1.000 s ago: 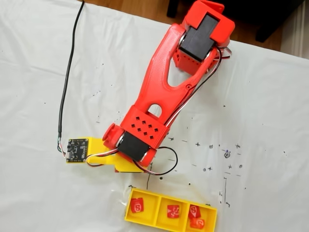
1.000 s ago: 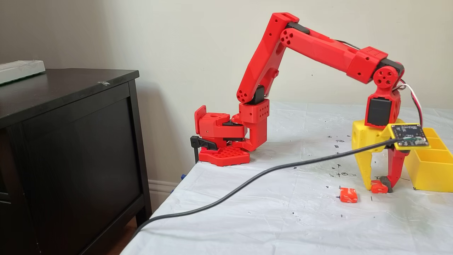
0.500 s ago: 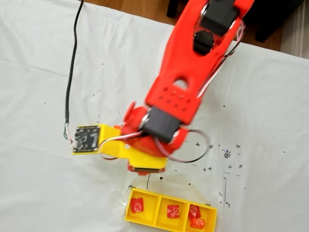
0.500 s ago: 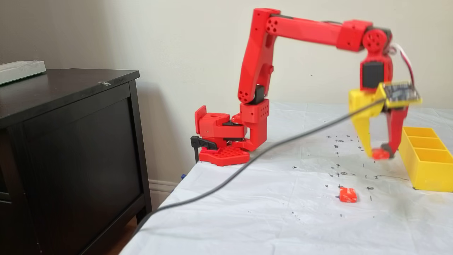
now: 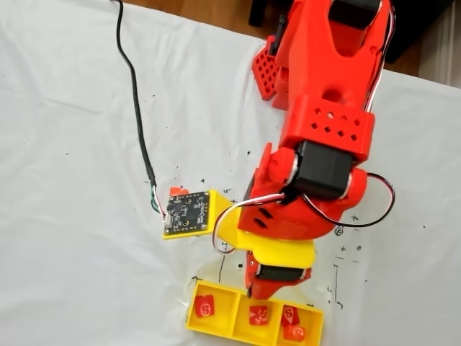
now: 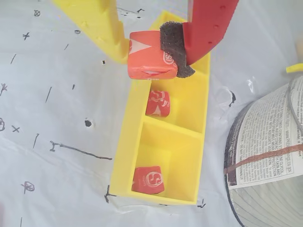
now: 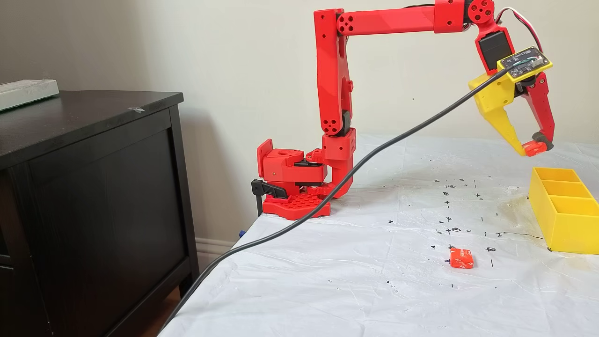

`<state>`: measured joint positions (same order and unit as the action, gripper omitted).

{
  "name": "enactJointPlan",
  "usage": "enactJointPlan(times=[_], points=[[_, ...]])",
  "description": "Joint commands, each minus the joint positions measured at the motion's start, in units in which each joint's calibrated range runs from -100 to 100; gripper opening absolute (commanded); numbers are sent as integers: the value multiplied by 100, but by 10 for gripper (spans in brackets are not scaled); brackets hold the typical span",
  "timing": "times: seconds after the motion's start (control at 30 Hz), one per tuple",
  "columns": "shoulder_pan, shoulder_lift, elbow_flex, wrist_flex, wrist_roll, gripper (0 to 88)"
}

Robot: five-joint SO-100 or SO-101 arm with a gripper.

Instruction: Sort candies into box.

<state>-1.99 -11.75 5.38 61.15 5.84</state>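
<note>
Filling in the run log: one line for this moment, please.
end effector: shut on candy | above tray | one candy on cloth

dark cabinet [image 7: 93, 187], cream wall [image 7: 234, 56]

Glossy plastic box [image 6: 124, 156], crinkly candy wrappers [image 6: 147, 179]

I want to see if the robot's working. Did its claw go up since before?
Yes. In a fixed view the gripper, shut on a candy, has risen from the table and now hangs above the yellow box.
</note>
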Motion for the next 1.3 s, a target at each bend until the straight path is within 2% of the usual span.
enactJointPlan(times=[0.0, 0.57, 0.97, 1.0, 1.13, 1.27], points=[[-163, -38, -880, -249, -132, 2], [-390, 1141, -1744, -519, -176, 2], [-417, 1362, -1863, -544, -171, 5], [-408, 1379, -1872, -527, -176, 19], [-408, 1413, -1881, -494, -225, 189], [-399, 1438, -1917, -478, -298, 301]])
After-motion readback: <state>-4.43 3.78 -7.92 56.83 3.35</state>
